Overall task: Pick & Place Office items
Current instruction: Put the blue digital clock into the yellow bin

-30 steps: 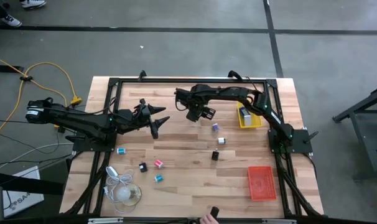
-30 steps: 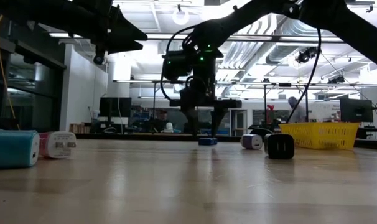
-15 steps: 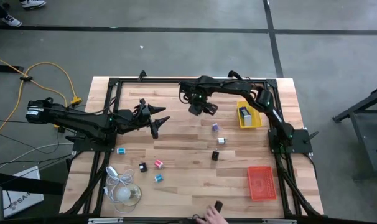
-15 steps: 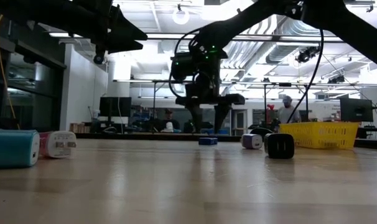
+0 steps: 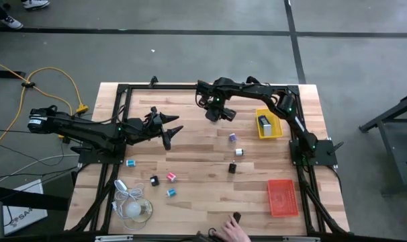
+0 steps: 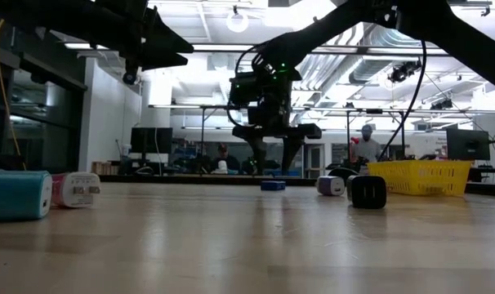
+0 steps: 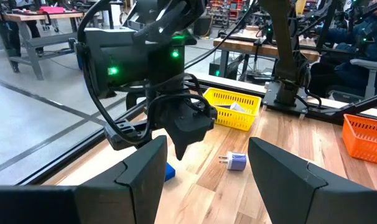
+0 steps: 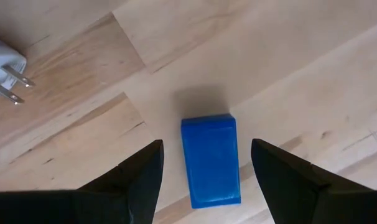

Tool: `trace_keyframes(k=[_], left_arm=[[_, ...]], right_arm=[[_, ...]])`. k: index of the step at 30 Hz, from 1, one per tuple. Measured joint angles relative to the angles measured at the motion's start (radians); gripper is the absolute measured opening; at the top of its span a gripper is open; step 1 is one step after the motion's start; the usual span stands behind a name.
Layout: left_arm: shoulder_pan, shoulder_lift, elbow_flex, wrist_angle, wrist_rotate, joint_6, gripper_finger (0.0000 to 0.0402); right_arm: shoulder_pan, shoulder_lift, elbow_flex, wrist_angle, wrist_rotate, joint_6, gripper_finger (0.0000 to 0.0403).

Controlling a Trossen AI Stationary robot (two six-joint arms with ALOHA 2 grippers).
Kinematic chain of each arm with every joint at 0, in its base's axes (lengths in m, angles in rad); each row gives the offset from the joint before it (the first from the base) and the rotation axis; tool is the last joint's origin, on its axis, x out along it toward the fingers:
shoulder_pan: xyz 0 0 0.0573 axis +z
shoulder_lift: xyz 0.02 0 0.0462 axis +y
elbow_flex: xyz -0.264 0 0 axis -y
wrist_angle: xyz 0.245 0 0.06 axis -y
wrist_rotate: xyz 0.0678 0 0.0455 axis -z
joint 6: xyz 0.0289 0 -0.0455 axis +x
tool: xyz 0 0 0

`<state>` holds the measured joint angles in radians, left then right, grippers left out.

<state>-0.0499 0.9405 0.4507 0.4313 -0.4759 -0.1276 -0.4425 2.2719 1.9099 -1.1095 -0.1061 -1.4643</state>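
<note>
A small blue block lies flat on the wooden table, also seen in the low view. My right gripper hangs above it, pointing down. It is open, with one finger on either side of the block, and touches nothing; in the high view it covers the block. My left gripper waits open and level over the table's left half. Other office items lie loose: a purple plug, a white piece, a black one, a pink one and a teal one.
A yellow tray stands at the far right, an orange tray at the near right. A white bulb with a coiled cord lies at the near left. A person's hand shows at the near edge. A pale plug lies near the blue block.
My right gripper has moved toward the table's far edge and a little up, tipping slightly, and stays open. A person's hand has come further in at the near edge.
</note>
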Motion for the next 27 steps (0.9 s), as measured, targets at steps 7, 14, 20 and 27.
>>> trace_keyframes(k=[7, 14, 20, 27], left_arm=[[0.000, 0.000, 0.000, 0.000, 0.000, 0.000, 0.0218], [0.000, 0.000, 0.000, 0.000, 0.000, 0.000, 0.0218], [0.000, 0.000, 0.000, 0.000, 0.000, 0.000, 0.0218], [0.000, 0.000, 0.000, 0.000, 0.000, 0.000, 0.0218]], right_arm=[[-0.006, 0.000, 0.000, 0.000, -0.010, 0.000, 0.0231], [-0.007, 0.000, 0.000, 0.000, -0.036, 0.001, 0.0231], [-0.007, 0.001, 0.000, -0.020, -0.035, 0.002, 0.0231], [-0.010, -0.003, 0.000, -0.054, -0.026, -0.031, 0.0231]])
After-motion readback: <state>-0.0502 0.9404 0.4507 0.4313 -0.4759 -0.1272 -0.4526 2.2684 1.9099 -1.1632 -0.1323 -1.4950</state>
